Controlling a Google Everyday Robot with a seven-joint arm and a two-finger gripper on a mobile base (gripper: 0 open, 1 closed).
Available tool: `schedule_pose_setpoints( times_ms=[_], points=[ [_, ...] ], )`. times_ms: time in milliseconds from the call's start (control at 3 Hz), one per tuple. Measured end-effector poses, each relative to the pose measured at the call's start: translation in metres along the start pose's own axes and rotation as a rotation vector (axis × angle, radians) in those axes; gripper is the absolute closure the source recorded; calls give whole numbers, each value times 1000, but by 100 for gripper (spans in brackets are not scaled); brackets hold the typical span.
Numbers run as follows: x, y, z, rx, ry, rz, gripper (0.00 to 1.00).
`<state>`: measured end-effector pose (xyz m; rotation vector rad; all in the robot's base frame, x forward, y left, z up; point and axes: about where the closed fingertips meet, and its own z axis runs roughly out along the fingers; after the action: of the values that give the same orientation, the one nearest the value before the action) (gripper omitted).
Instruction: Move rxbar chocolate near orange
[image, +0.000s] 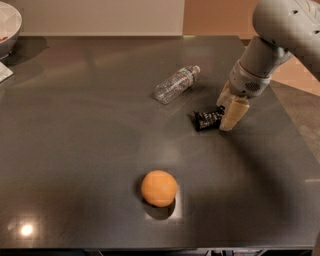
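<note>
I have the claw (224, 115) low over the far right part of the worktop (75, 150), hanging from a smooth, pale grey arm with a rounded wrist. I cannot tell whether the claw is wide, narrow or gripping. Its cream-coloured tip stands right at one end of the rxbar chocolate (207, 120), at least just beside it.

The rxbar chocolate is a small, flat black wrapper with pale lettering, lying flat and reaching from the claw's tip toward the middle of the worktop.

Beyond the claw and to the camera's left of it, close by, a clear plastic bottle (177, 84) lies on its side. It is ribbed and see-through with a pale cap, and sits apart from the bar.

The orange (159, 188) is well apart from the claw, nearer the camera and to the left. It is round and matte, with a dark shadow under it.

The worktop is a dark grey slab, smooth and slightly glossy, with a bright glint near its front left corner. Farthest from the claw, at the top left edge, I see part of a round pale bowl (9, 25).
</note>
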<state>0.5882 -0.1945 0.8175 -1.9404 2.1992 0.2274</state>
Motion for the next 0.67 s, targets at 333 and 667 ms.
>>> schedule_pose_setpoints(
  times_ms=[333,667],
  points=[
    [-2,0,-9,0,0,0,85],
    [-3,0,-9,0,0,0,100]
  ],
)
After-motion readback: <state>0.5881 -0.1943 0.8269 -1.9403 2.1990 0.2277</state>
